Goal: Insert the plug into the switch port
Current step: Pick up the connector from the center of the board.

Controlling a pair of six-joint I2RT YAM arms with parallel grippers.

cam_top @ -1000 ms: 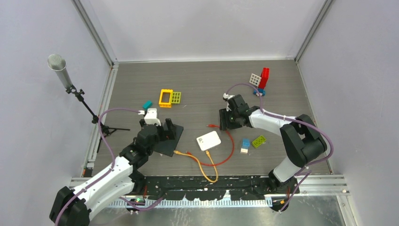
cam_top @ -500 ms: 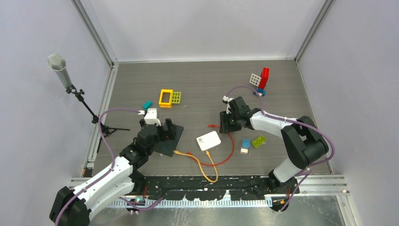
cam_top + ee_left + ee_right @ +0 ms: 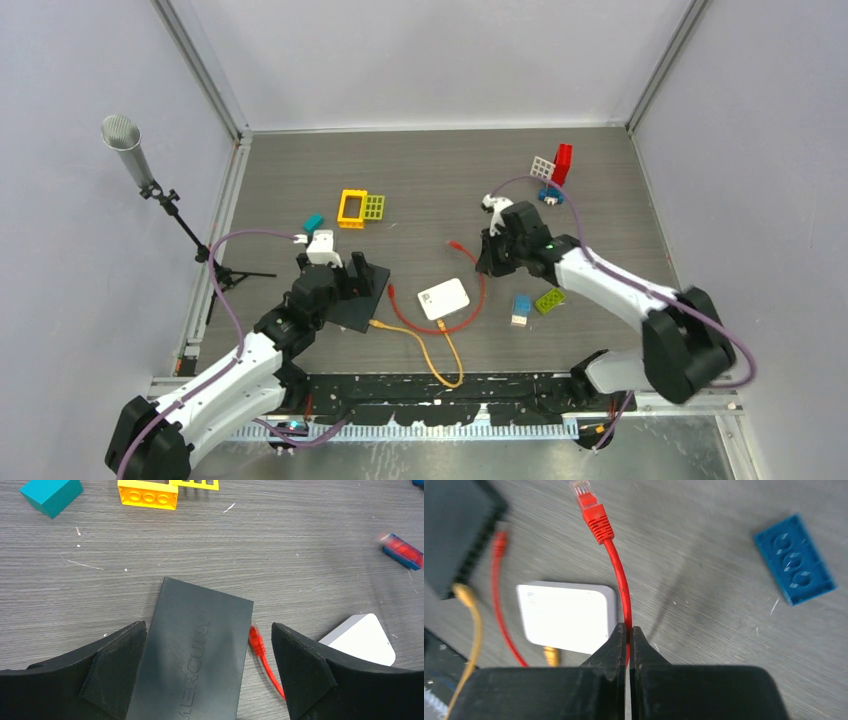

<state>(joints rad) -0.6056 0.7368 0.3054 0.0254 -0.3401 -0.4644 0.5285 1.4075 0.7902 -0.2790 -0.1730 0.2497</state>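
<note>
The black switch (image 3: 357,297) lies flat at the left centre, and my left gripper (image 3: 352,281) hovers over it, open. In the left wrist view the switch (image 3: 195,655) sits between the wide-spread fingers (image 3: 117,672) without touching them. My right gripper (image 3: 629,632) is shut on the red cable (image 3: 620,580) a short way behind its plug. The red plug (image 3: 591,510) sticks out ahead of the jaws, above the table. From above, that plug (image 3: 455,243) shows just left of my right gripper (image 3: 490,262). The cable's other red plug (image 3: 256,640) lies beside the switch's right edge.
A white box (image 3: 443,298) sits between the arms, ringed by the red cable. An orange cable (image 3: 440,350) runs from the switch toward the near edge. A blue brick (image 3: 794,565), a green brick (image 3: 550,299), a yellow brick (image 3: 352,208) and a teal block (image 3: 314,221) lie around.
My right gripper has shut on the red cable and lifted it up. The cable's loose end slid to the switch. The left arm has not moved.
</note>
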